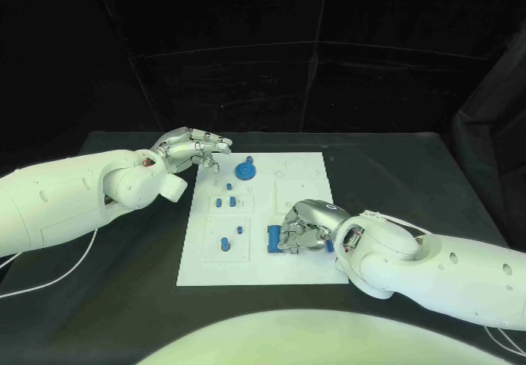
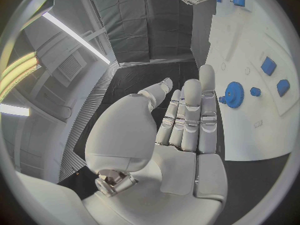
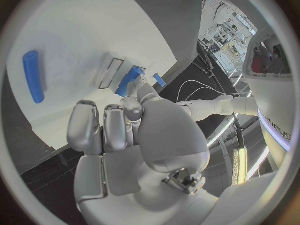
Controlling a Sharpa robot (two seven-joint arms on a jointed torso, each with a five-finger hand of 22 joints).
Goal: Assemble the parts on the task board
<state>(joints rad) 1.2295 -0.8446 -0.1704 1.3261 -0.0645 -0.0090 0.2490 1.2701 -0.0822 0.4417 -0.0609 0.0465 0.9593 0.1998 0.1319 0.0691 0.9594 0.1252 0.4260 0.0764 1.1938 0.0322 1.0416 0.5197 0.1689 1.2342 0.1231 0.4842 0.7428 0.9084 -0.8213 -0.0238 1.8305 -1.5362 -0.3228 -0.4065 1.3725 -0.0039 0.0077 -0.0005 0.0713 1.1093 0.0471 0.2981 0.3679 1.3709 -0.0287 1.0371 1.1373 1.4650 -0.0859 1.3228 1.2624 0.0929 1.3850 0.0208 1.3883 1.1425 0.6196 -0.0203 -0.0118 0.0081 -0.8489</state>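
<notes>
The white task board (image 1: pixel 296 262) lies mid-table. A blue gear (image 1: pixel 247 169) (image 2: pixel 234 94) stands at its far left end, with small blue parts (image 1: pixel 227 202) (image 2: pixel 269 65) nearer me. My left hand (image 1: pixel 195 148) (image 2: pixel 187 120) hovers beside the board's far left corner, just short of the gear, its fingers stretched out and holding nothing. My right hand (image 1: pixel 302 228) (image 3: pixel 125 135) is bent down over the board's near right part. A long blue bar (image 1: pixel 273 239) (image 3: pixel 34 76) lies beside its fingers. Another blue part (image 3: pixel 129 81) sits just past its fingertips; contact is unclear.
More small blue parts (image 1: pixel 225 243) (image 1: pixel 239 228) sit in recesses on the board's near left. Round holes and square recesses (image 1: pixel 296 186) mark the far right of the board. Black table (image 1: pixel 416 175) surrounds the board; a white cable (image 1: pixel 66 266) trails under the left arm.
</notes>
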